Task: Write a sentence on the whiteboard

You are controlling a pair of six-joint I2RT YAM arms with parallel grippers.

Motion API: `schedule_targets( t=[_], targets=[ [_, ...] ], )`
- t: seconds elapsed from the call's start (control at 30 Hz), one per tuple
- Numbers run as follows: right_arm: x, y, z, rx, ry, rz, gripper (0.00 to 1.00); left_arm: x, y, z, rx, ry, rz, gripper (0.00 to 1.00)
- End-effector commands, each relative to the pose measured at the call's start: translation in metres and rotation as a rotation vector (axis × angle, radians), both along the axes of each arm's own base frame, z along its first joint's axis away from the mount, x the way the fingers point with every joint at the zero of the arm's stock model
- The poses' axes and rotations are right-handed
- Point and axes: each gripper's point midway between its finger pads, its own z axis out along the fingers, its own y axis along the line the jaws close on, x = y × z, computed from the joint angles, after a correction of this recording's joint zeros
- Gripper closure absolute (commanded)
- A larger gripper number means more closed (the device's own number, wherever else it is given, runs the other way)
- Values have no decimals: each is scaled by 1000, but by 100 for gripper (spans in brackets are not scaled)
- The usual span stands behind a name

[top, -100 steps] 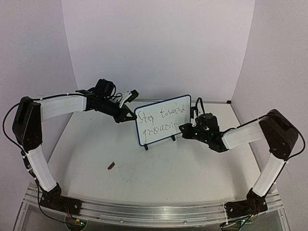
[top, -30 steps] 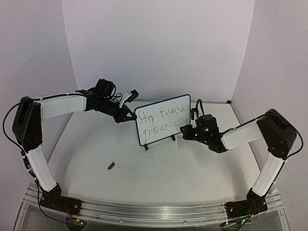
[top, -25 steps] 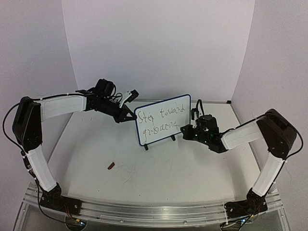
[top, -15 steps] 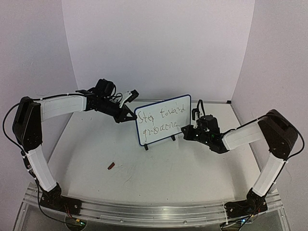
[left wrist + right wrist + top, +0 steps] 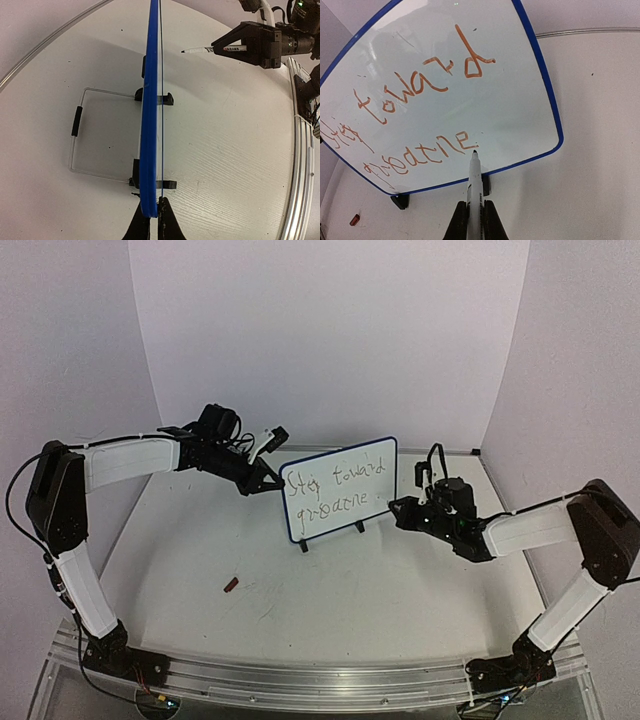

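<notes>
Your left end effector [image 5: 262, 483] was shut on the left edge of the whiteboard [image 5: 338, 490]. The board stood upright on its feet on the table [image 5: 350, 590], between the two arms, with its long axis running left to right and its face towards the bases. Your right end effector [image 5: 474, 220] was clamped on a marker [image 5: 474, 180], whose barrel pointed at the board face. The tip sat just right of the last letter of the sentence [image 5: 415, 117], level with the lower line, which read roughly "greatne". In the left wrist view the tip was off the surface, with a clear gap to the board. By my judgement, your right arm needed to advance along the marker's axis to touch, then travel right.
</notes>
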Motion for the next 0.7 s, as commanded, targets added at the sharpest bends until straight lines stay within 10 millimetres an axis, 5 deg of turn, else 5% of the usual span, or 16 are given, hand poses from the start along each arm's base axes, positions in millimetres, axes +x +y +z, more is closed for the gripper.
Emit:
schedule_targets(
  t=[0.0,0.67],
  targets=[
    [5,-1,7,-1,-20,9,100,-4,13,-42,137,62,16,100],
    [37,17,12,-16,-51,13,100,-4,13,-42,138,60,16,100]
  ],
)
